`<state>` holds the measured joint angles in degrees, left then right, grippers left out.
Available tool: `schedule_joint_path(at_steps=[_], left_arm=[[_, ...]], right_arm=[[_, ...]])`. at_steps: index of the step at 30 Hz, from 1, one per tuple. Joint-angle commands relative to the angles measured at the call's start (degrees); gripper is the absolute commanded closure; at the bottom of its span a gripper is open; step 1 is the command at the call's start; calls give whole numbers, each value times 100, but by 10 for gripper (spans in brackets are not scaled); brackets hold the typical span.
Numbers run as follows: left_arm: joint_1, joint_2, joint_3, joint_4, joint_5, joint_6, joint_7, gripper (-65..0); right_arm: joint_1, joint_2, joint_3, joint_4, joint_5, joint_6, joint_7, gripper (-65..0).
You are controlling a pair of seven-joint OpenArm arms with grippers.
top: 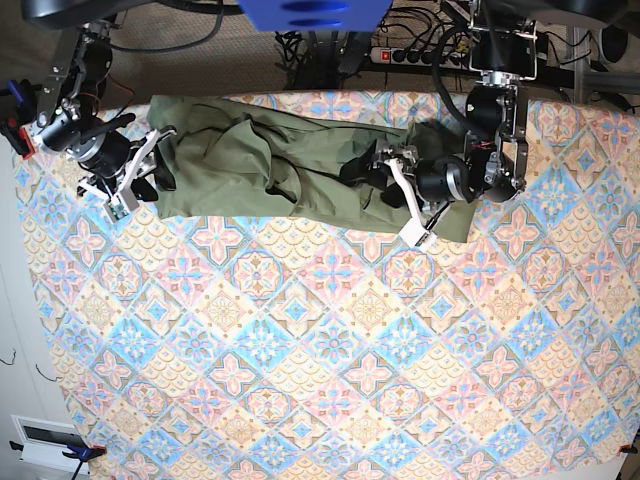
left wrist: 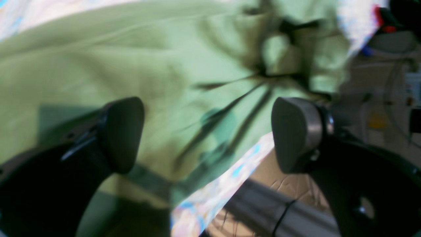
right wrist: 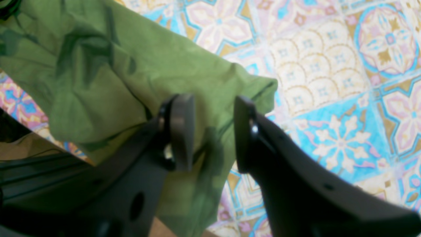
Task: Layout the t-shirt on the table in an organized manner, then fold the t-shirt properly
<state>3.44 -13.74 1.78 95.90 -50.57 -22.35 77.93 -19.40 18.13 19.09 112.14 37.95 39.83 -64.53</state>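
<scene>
Close up in the left wrist view, the left gripper (left wrist: 207, 135) has its two dark rounded pads spread wide apart, with nothing between them. It hangs well above the t-shirt (left wrist: 131, 65), which lies soft and green under it. That looks like getting ready to grab, so the cloth can be pulled flat. Close up in the right wrist view, the right gripper (right wrist: 213, 131) has its flat grey pads partly apart, and the corner of the t-shirt (right wrist: 131, 75) sits below them. It is not pinching the edge, as the pads are up above it. Taking hold of a corner would make sense, because pulling a corner stretches the shirt out. The cloth is thin and floppy, with lots of little wrinkles and a stitched hem. Farther off, in the base view, the t-shirt (top: 290, 165) lies in a long strip along the far edge of the table (top: 330, 380). It is bunched in the middle and near the left gripper (top: 405, 205), so I think it is not laid out neatly yet, and no folding is done. The right gripper (top: 130, 185) is at the other end. The table is covered with a smooth cloth of blue, pink and cream diamond tiles with flowers.
</scene>
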Motion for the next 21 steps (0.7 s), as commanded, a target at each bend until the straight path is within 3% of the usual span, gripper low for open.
schedule_joint_path(at_steps=[1,5,10,15,21], left_arm=[[-120,15,-33,-38,129,6,-52,-513],[-173,297,-24,-196,648,6,-202,-416],[-173,569,-24,-205,1096,6,-290,-148],[-190,728,-59,-188,1087,6,-422,-125],[-208,903,-569,-196,1087,6,-422,-98]], right_arm=[[37,90,38,87,95,17,102,-197],[37,90,38,87,95,17,102,-197],[63,90,38,87,95,17,102,-197],[63,90,38,87,95,17,102,-197],[63,90,82,87,95,17,102,-197]])
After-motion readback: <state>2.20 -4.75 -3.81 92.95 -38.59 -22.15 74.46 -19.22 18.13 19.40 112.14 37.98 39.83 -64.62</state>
